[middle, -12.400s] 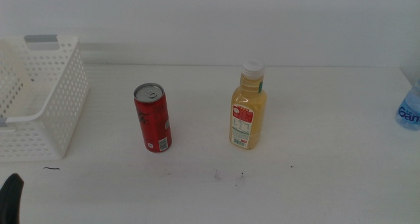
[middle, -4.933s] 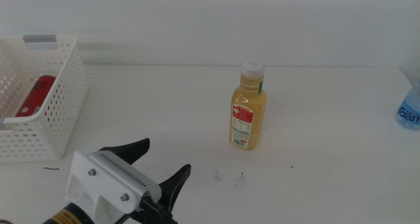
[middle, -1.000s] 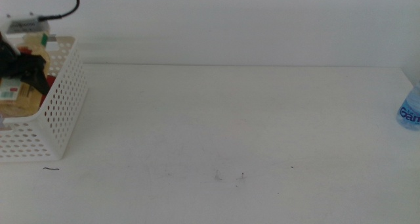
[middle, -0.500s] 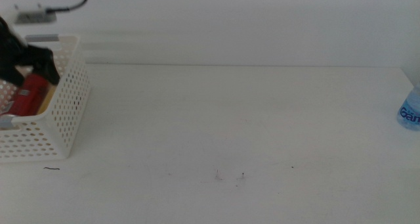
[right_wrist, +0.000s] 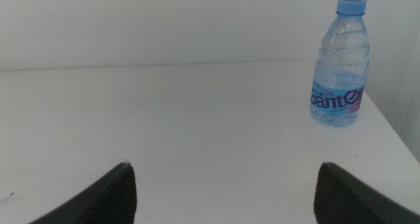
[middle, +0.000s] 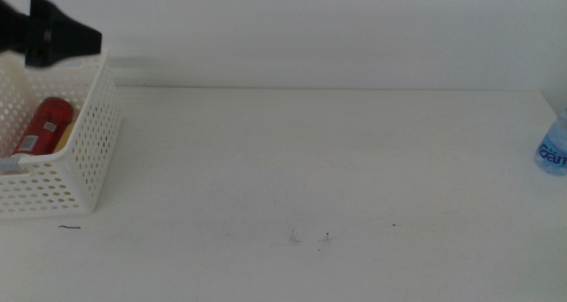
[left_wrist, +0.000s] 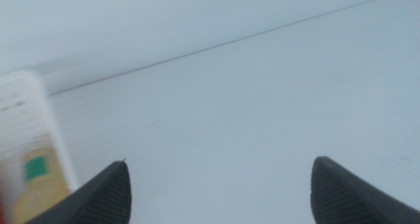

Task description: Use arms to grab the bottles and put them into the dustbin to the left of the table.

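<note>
White table (middle: 337, 169) fills your middle view, bare but for a few dark specks near the front edge. At its left stands the bin (middle: 84, 151), with the can (middle: 40, 127) lying inside and a sliver of the juice bottle (middle: 64, 138) beside it. Your left gripper (middle: 58, 36) hangs above the bin's far corner. At the right edge you catch part of the water bottle (middle: 554, 151).

Your left wrist view is blurred: the left gripper (left_wrist: 220, 184) has its jaws wide apart with nothing between them, and the juice bottle (left_wrist: 33, 165) shows to one side.

Your right wrist view shows the right gripper (right_wrist: 223, 188) spread and empty, with the water bottle (right_wrist: 338, 66) upright near the table's corner, well apart from it.
</note>
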